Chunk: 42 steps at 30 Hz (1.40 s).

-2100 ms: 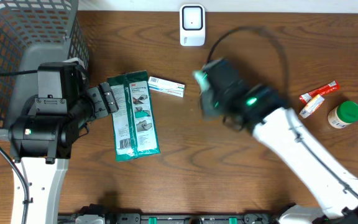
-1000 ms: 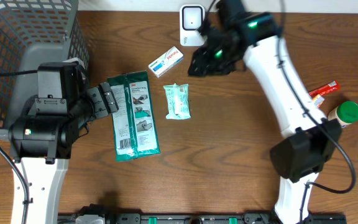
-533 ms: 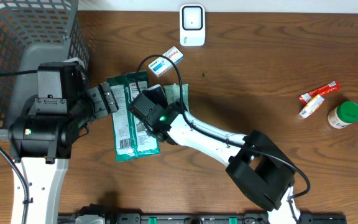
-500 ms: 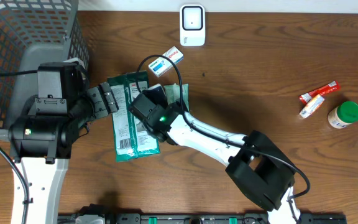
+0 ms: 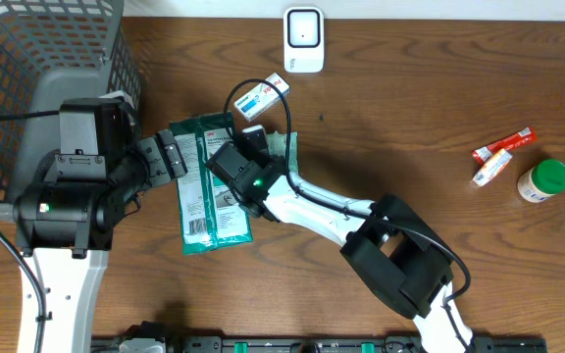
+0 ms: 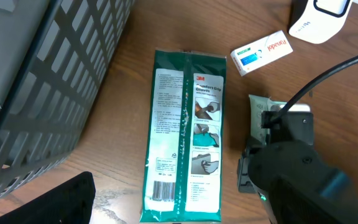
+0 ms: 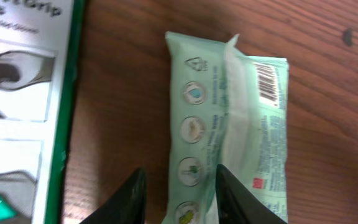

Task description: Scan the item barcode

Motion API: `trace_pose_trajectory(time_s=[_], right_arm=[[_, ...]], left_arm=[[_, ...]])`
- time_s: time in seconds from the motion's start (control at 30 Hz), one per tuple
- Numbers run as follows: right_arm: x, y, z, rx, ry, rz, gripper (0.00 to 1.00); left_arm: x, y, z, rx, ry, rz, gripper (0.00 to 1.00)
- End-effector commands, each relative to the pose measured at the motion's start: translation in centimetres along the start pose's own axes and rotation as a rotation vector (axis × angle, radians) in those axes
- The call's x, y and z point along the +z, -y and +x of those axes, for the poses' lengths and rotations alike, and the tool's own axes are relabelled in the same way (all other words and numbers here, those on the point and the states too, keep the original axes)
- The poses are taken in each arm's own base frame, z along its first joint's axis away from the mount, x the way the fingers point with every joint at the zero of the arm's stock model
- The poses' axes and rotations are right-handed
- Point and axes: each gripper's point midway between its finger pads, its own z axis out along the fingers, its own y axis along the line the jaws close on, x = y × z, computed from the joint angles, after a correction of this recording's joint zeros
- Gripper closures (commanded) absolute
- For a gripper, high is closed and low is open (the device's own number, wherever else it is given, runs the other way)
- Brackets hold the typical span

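Observation:
A pale green wipes packet (image 7: 229,124) lies flat on the table with its barcode up at its far right corner. My right gripper (image 7: 180,171) hovers low over the packet's left part. Its jaws are open, one finger on the bare wood to the left and the other over the packet. In the overhead view the right gripper (image 5: 263,152) hides most of the packet (image 5: 287,147). The white scanner (image 5: 303,39) stands at the table's back edge. My left gripper (image 5: 170,157) rests open beside a long green 3M pack (image 5: 214,186), holding nothing; one of its fingers (image 6: 48,202) shows.
A small white Panadol box (image 5: 262,98) lies between the scanner and the packets. A grey wire basket (image 5: 27,49) fills the back left corner. Red sachets (image 5: 503,149) and a jar with a green lid (image 5: 542,179) sit at the far right.
The right arm swung from beside the scanner down to the pale green packet and now straddles its left part. Its jaws have widened. The left arm has not moved.

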Motion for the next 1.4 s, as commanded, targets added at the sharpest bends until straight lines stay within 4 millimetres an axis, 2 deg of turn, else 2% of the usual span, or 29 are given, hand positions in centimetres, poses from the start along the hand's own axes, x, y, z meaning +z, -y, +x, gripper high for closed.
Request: trace_pose_trajectory(time_s=[0.0, 0.1, 0.27, 0.43, 0.47, 0.5, 0.57, 0.63, 0.77, 0.9, 1.0, 1.07, 1.13, 1.17, 1.23, 1.3, 1.37], right_arm=[[1.6, 1.1, 0.7, 0.035, 0.012, 0.086, 0.61], [2.4, 1.4, 1.8, 0.011, -0.015, 0.111, 0.59], [2.4, 2.2, 2.7, -0.018, -0.047, 0.142, 0.63], [3.3, 2.9, 4.8, -0.060, -0.113, 0.178, 0.65], [3.3, 2.9, 5.0, -0.066, -0.120, 0.179, 0.69], [2.9, 2.8, 5.3, -0.074, -0.138, 0.170, 0.99], [2.1, 2.8, 5.0, -0.072, -0.146, 0.153, 0.99], [1.0, 2.8, 4.0, -0.057, -0.130, 0.135, 0.99], [-3.4, 2.5, 1.1, -0.057, -0.100, 0.025, 0.99], [-8.9, 3.2, -2.2, -0.031, -0.062, -0.137, 0.99], [-13.4, 4.1, -4.9, 0.037, -0.041, -0.339, 0.99], [-16.0, 5.1, -6.7, 0.102, -0.018, -0.471, 0.99], [-19.1, 7.3, -9.8, 0.226, 0.029, -0.664, 0.99], [-19.8, 8.0, -10.8, 0.266, 0.044, -0.726, 0.99], [-22.0, 9.2, -13.6, 0.351, 0.069, -0.960, 0.99], [-23.3, 10.4, -15.9, 0.404, 0.092, -1.143, 0.99], [-22.9, 12.4, -18.7, 0.489, 0.133, -1.240, 0.99]], left_arm=[[-0.2, -0.1, -0.3, 0.019, 0.009, -0.007, 0.10], [-0.2, -0.1, -0.2, 0.019, 0.009, -0.007, 0.10], [-0.2, -0.1, -0.3, 0.019, 0.009, -0.007, 0.10], [-0.2, -0.1, -0.2, 0.019, 0.009, -0.007, 0.10], [-0.2, -0.1, -0.2, 0.019, 0.009, -0.007, 0.10], [-0.2, -0.1, -0.3, 0.019, 0.009, -0.007, 0.10], [-0.2, -0.1, -0.3, 0.019, 0.009, -0.007, 0.10], [-0.2, -0.1, -0.3, 0.019, 0.009, -0.007, 0.10], [-0.2, -0.1, -0.2, 0.019, 0.009, -0.007, 0.10], [-0.2, -0.1, -0.3, 0.019, 0.009, -0.007, 0.10], [-0.2, -0.1, -0.3, 0.019, 0.009, -0.007, 0.10], [-0.2, -0.1, -0.2, 0.019, 0.009, -0.007, 0.10], [-0.2, -0.1, -0.2, 0.019, 0.009, -0.007, 0.10], [-0.2, -0.1, -0.3, 0.019, 0.009, -0.007, 0.10], [-0.2, -0.1, -0.3, 0.019, 0.009, -0.007, 0.10], [-0.2, -0.1, -0.3, 0.019, 0.009, -0.007, 0.10], [-0.2, -0.1, -0.2, 0.019, 0.009, -0.007, 0.10]])
